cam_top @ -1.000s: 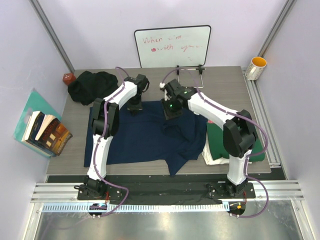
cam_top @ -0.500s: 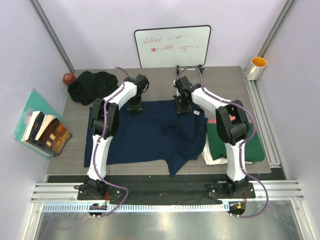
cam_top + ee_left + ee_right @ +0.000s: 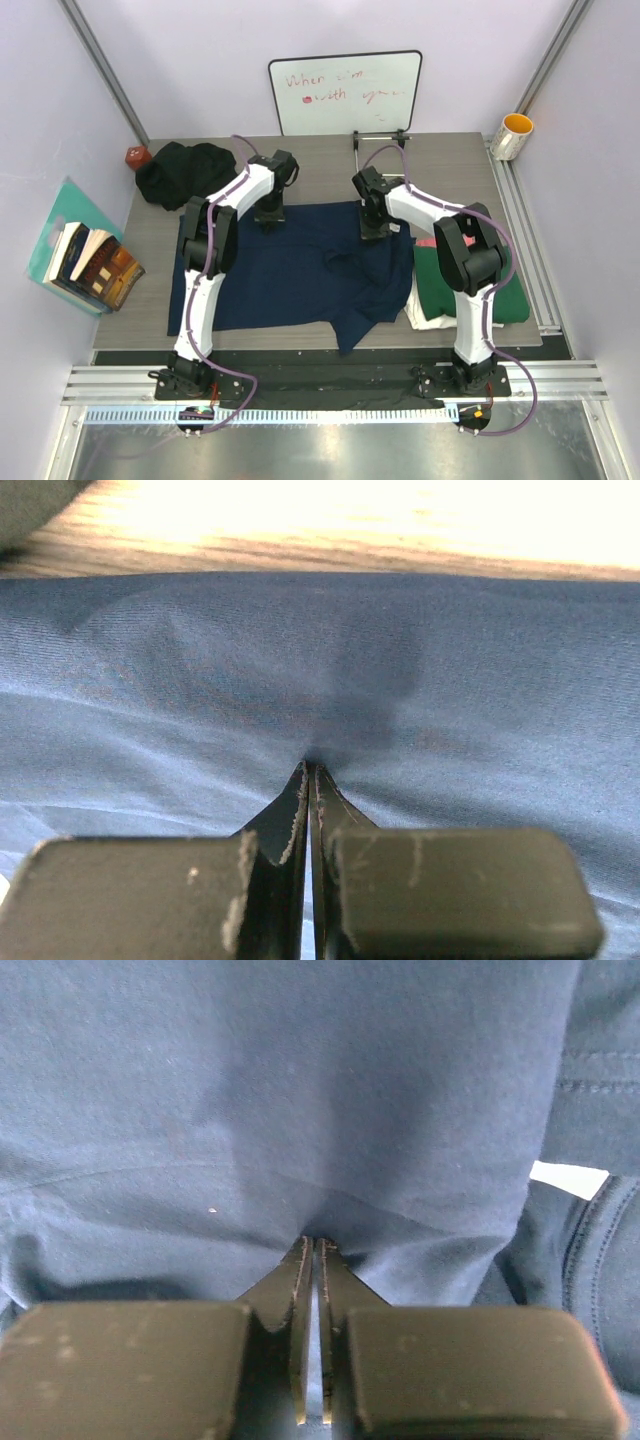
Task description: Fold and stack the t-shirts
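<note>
**A:** How far along is the stacking?

**B:** Partway, I'd judge. The dark green t-shirt (image 3: pixel 437 287) lies folded on the cream-white t-shirt (image 3: pixel 424 320) at four o'clock on the bench (image 3: pixel 450 160). The black t-shirt (image 3: pixel 185 172) is a heap at ten o'clock.

**A:** And the navy t-shirt (image 3: pixel 290 270)?

**B:** Spread at centre, not yet folded. The left claw (image 3: pixel 310 768) and right claw (image 3: pixel 310 1242) each pinch its far edge, at eleven and one o'clock.

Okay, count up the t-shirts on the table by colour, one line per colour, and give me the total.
navy blue t-shirt: 1
black t-shirt: 1
dark green t-shirt: 1
cream-white t-shirt: 1
pink t-shirt: 1 (only a sliver shows at the stack's far edge)
Total: 5
</note>
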Motion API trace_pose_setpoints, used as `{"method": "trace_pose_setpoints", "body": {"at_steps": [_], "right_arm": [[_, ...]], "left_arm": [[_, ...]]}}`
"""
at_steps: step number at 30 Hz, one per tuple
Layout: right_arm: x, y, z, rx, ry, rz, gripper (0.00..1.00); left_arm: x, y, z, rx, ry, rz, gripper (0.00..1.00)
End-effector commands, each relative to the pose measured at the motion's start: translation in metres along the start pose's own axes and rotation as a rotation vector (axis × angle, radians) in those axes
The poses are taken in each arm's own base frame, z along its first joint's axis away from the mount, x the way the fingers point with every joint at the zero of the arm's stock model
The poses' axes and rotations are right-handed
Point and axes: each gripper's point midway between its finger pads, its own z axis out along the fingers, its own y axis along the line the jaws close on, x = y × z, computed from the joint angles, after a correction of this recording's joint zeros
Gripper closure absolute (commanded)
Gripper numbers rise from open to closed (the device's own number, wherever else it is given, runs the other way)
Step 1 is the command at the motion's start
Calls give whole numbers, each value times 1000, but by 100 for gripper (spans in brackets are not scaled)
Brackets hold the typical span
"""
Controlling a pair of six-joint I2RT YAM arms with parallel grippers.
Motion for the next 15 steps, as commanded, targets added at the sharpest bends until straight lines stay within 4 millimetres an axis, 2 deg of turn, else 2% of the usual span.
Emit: {"method": "trace_pose_setpoints", "body": {"at_steps": [1, 4, 6, 11, 15], "right_arm": [[13, -4, -24, -19, 24, 21, 89], [6, 6, -31, -67, -7, 3, 87], [5, 22, -36, -125, -12, -25, 87], [0, 46, -45, -192, -23, -57, 87], [8, 68, -45, -238, 9, -104, 87]], "left_arm": [[32, 6, 11, -21, 113, 41, 100], [30, 8, 7, -25, 108, 49, 100], [29, 10, 5, -32, 108, 56, 100], [20, 10, -7, -28, 88, 55, 100], [15, 9, -9, -24, 84, 54, 100]]}}
